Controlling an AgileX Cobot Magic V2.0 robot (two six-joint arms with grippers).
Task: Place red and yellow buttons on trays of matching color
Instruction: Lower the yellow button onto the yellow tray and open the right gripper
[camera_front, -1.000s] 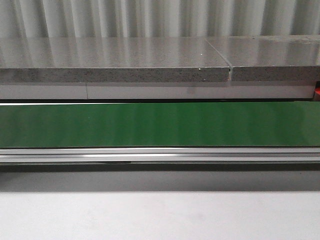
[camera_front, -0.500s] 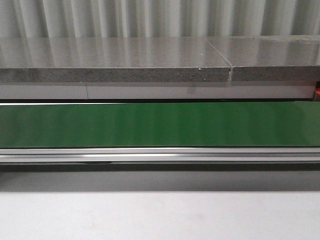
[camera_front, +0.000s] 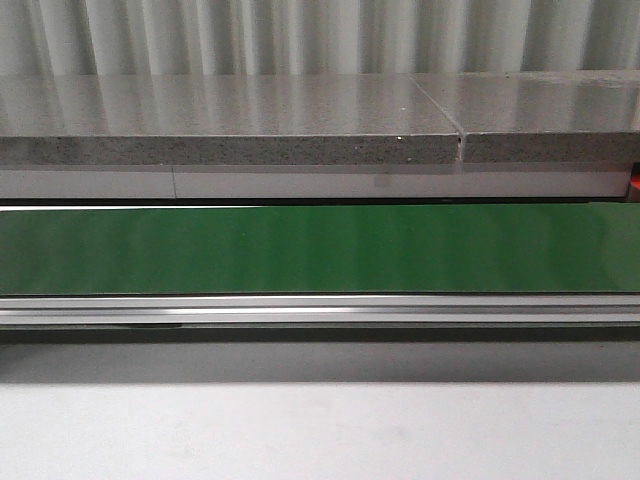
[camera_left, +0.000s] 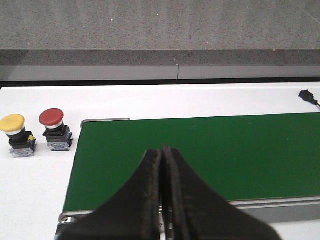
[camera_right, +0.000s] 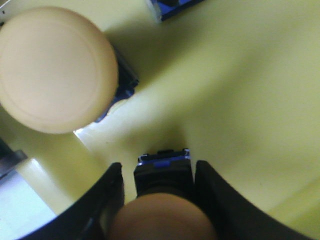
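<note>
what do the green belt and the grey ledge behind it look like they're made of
The green belt looks like smooth rubber or PVC with a satin finish: flat even colour with soft, faint banded reflections. The grey ledge looks like polished stone or quartz composite: fine dark speckle along its front edge and a glossy top mirroring the wall behind. Neither is certain from looks alone.

Factory-style workcell: green conveyor belt (camera_front: 320, 248), industrial pushbuttons (camera_left: 54, 131).
</note>
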